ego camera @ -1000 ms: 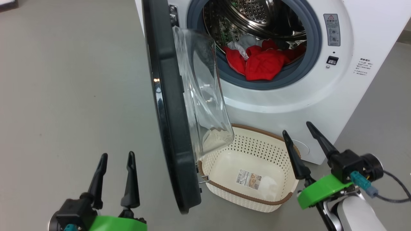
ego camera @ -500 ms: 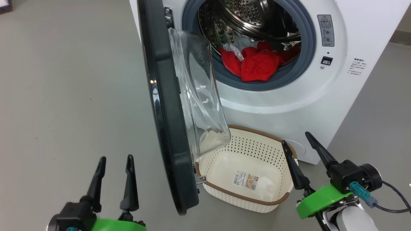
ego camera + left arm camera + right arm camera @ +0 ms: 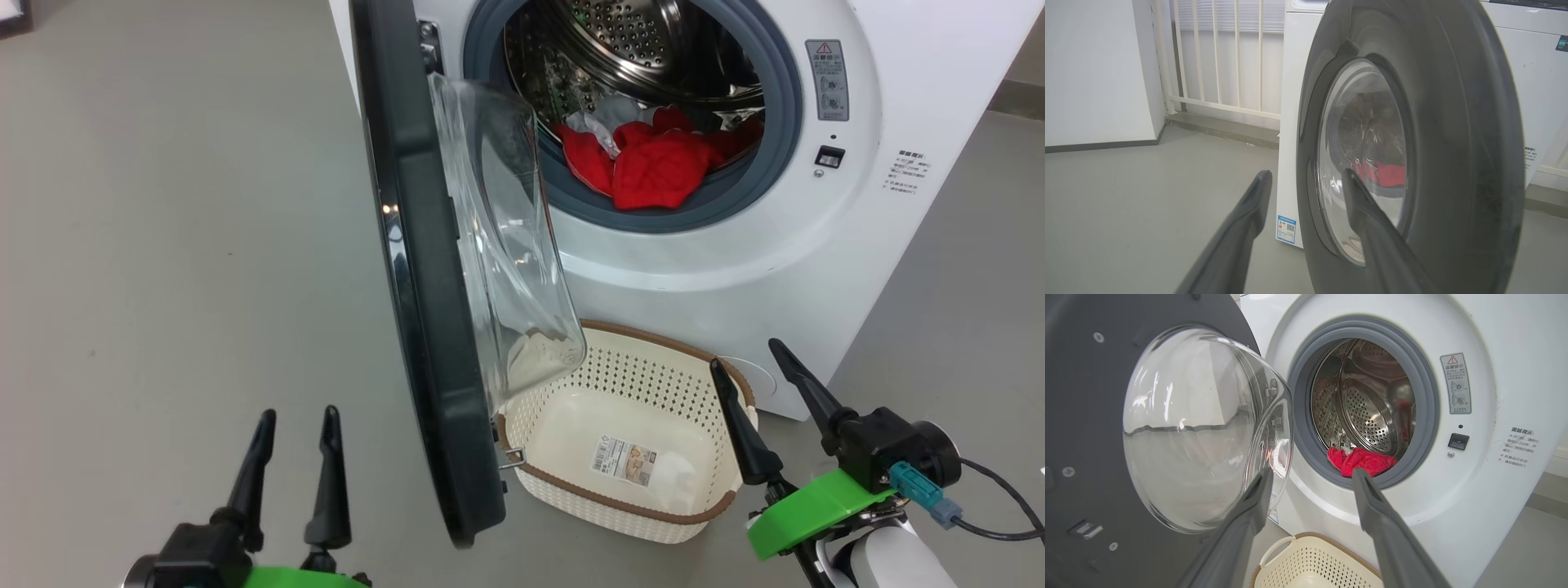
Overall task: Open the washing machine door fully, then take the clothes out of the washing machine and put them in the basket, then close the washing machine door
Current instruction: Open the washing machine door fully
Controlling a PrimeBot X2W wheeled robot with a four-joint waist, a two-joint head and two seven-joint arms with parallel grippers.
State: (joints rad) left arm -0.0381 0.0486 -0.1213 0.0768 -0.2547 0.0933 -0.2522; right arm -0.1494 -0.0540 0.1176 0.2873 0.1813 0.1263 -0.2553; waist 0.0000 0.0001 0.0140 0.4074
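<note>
door [image 3: 424,286] open, upright, seemingly edge-on | left gripper [image 3: 299,413], right gripper [image 3: 744,353] wide

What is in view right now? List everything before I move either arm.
washing machine: one, white, straight ahead, drum exposed
washing machine door: one, black rim with a clear glass bowl, swung out, edge-on to the head camera
clothes: red heap with a pale piece, number unclear, at the drum's front lip
basket: one, cream with a brown rim, on the floor before the machine, no clothes in it
label: one, printed, on the basket's bottom
warning sticker: one, grey, right of the drum opening
blue sticker: one, low on the machine's side
floor: grey
left gripper: black fingers, open, empty, on the door's outer side
right gripper: black fingers, open, empty, by the basket's right end
</note>
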